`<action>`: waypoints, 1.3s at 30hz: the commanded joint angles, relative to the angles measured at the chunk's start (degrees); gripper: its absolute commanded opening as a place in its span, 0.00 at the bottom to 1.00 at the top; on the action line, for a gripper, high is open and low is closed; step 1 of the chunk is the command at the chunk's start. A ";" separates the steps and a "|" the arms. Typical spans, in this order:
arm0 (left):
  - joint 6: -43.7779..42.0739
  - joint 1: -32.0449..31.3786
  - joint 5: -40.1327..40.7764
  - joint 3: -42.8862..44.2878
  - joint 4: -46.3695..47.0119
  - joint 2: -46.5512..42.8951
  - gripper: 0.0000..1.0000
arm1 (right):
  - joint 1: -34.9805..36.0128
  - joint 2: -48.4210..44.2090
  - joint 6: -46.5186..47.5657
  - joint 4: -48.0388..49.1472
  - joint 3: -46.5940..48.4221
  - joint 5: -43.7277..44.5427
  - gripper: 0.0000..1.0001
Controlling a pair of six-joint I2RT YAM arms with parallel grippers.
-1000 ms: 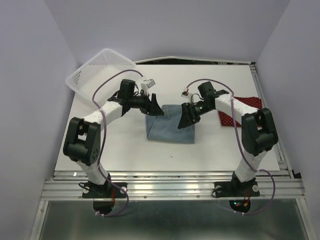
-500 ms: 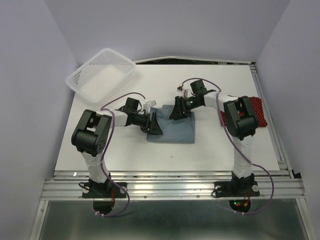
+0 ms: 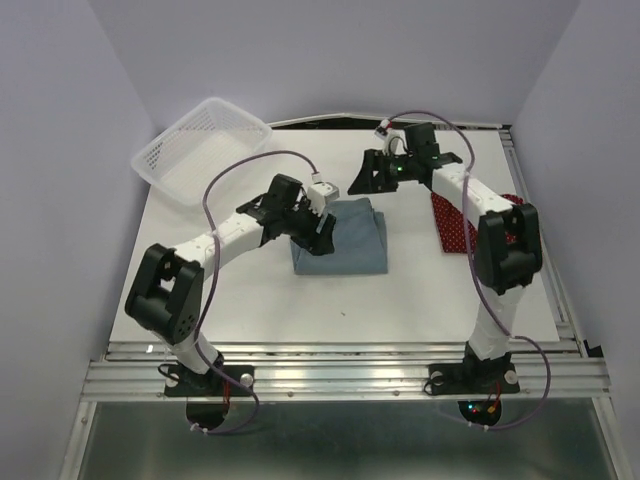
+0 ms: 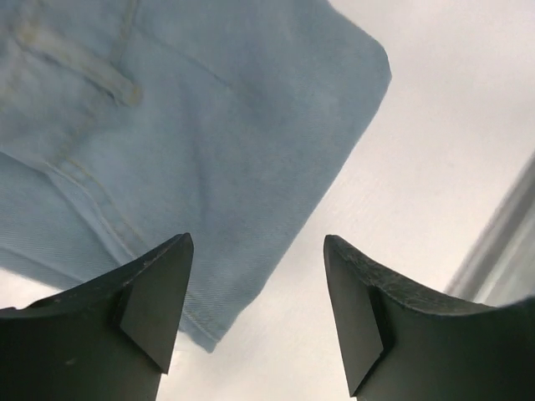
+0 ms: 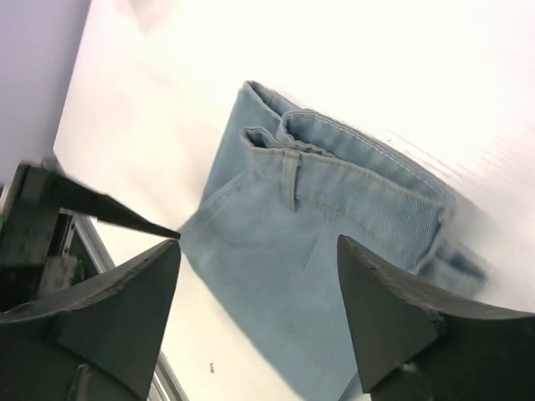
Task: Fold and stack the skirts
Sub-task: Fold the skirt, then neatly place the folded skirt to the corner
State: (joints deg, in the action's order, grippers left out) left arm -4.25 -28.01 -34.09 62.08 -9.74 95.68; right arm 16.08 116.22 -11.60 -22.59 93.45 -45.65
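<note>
I'm seeing both claws spread apart and empty: left claw (image 4: 255, 251) over the folded denim skirt (image 3: 348, 240) in the middle of the counter (image 3: 260, 300), right claw (image 5: 257, 242) toward the far edge, red skirt (image 3: 455, 222) by the right edge.

Light even and diffuse, from above; shadows faint. Glare washes out the flat white bench (image 5: 376, 50) at upper right of right wrist view. The black wedge-shaped fingers (image 4: 150, 309) along lower left wrist view are slightly soft.

The denim skirt (image 3: 345, 240) lies at the table (image 3: 260, 300) centre. The other skirt (image 3: 455, 225) lies right of it. The basket (image 3: 200, 155) sits far left.
</note>
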 commanded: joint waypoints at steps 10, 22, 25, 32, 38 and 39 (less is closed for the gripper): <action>-37.12 -27.96 42.23 -8.81 6.56 -10.96 0.82 | -3.86 -26.93 -6.32 -7.29 -23.82 21.50 1.00; -43.30 -34.74 52.45 -5.31 19.58 6.88 0.72 | -8.87 -25.96 -12.39 -4.49 -32.88 12.35 0.99; -42.34 -34.31 52.02 -4.17 19.84 8.82 0.51 | -8.87 -26.57 -13.27 -2.46 -36.23 11.20 0.99; -38.21 -31.06 43.24 -2.84 16.77 6.20 0.00 | -8.87 -22.54 -13.72 -1.93 -36.06 11.37 1.00; -32.67 -26.23 30.76 0.40 12.65 2.67 0.00 | -8.87 -19.11 -21.16 4.47 -38.06 2.78 1.00; -31.36 -25.00 29.70 1.10 12.12 2.67 0.00 | -8.87 -18.67 -22.14 7.44 -38.86 1.71 1.00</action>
State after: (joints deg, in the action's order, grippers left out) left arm -40.42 -55.83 3.57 59.16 4.05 102.72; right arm 7.18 96.71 -27.99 -23.79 56.51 -37.08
